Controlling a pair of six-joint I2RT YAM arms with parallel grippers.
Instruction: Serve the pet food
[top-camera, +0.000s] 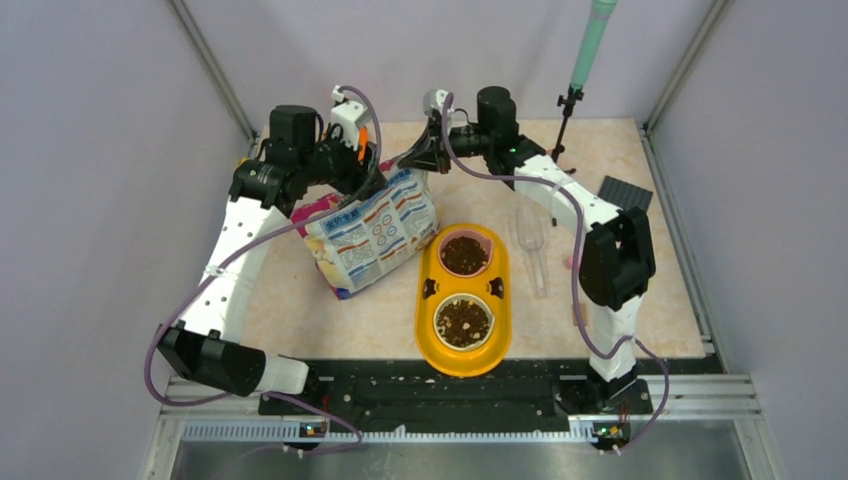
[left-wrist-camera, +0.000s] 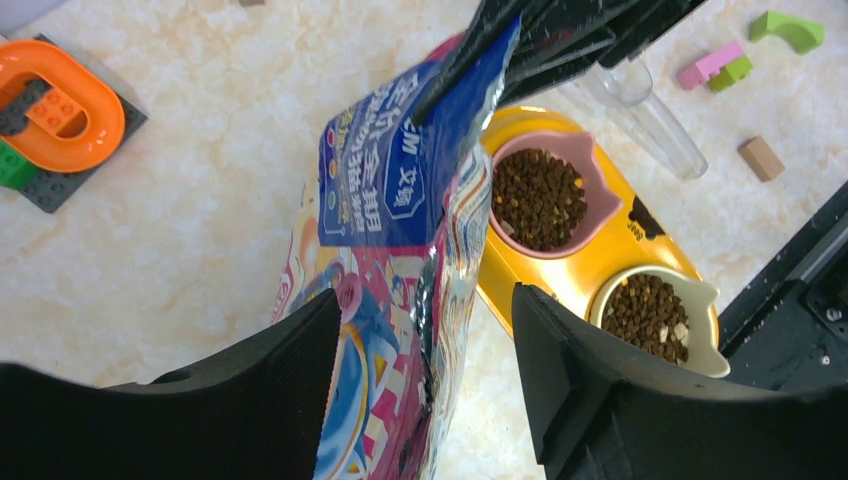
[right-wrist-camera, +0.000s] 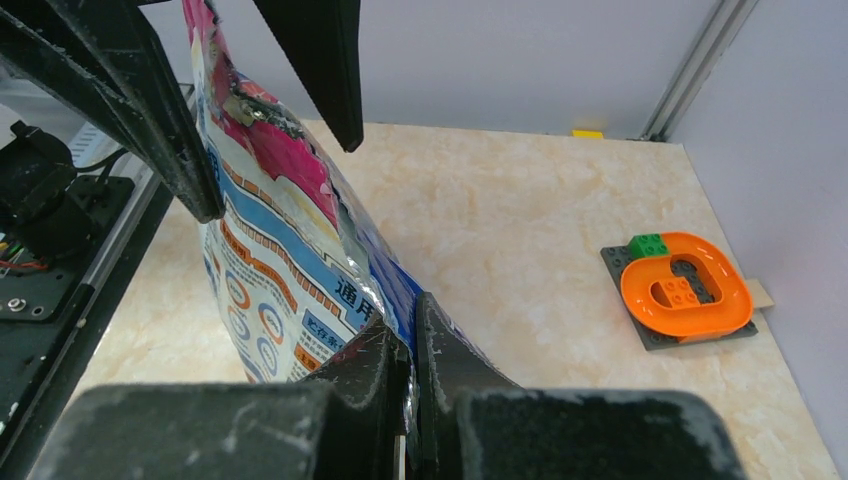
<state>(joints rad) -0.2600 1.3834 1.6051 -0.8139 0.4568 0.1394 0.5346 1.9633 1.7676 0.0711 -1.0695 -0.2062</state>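
Nearest the lens, right wrist view: the right gripper (right-wrist-camera: 412, 315) is pinched flat on the upper edge of the cat food bag (right-wrist-camera: 290, 260), with no gap between the pads. Across from it the left gripper (left-wrist-camera: 425, 300) stands wide, one finger on either side of the bag's top. I can't make out either pad touching the foil. I take it the right alone holds the bag.

The bag is the biggest item here. It stands on a slant, its long axis running from the top at the grippers, far side, down toward the near left. I can't tell whether its bottom rests on the tabletop (top-camera: 640, 300).

Just right of the bag sits the yellow double feeder (top-camera: 463, 362). It has a pink bowl (left-wrist-camera: 597, 172) at the far end and a cream bowl (left-wrist-camera: 702, 297) at the near end. Each carries a heap of kibble (left-wrist-camera: 538, 198). Right of the feeder lies a clear scoop (top-camera: 532, 255).

Reading: serving looks about done, and the bag's mouth is over neither bowl. The bowls lie right of and nearer than the pinch point, but the left gripper makes the next move, closing on the bag's top.

Pose: the left arm (top-camera: 235, 260) and the right both reach far forward, wrists turned inward, meeting at the bag's top.
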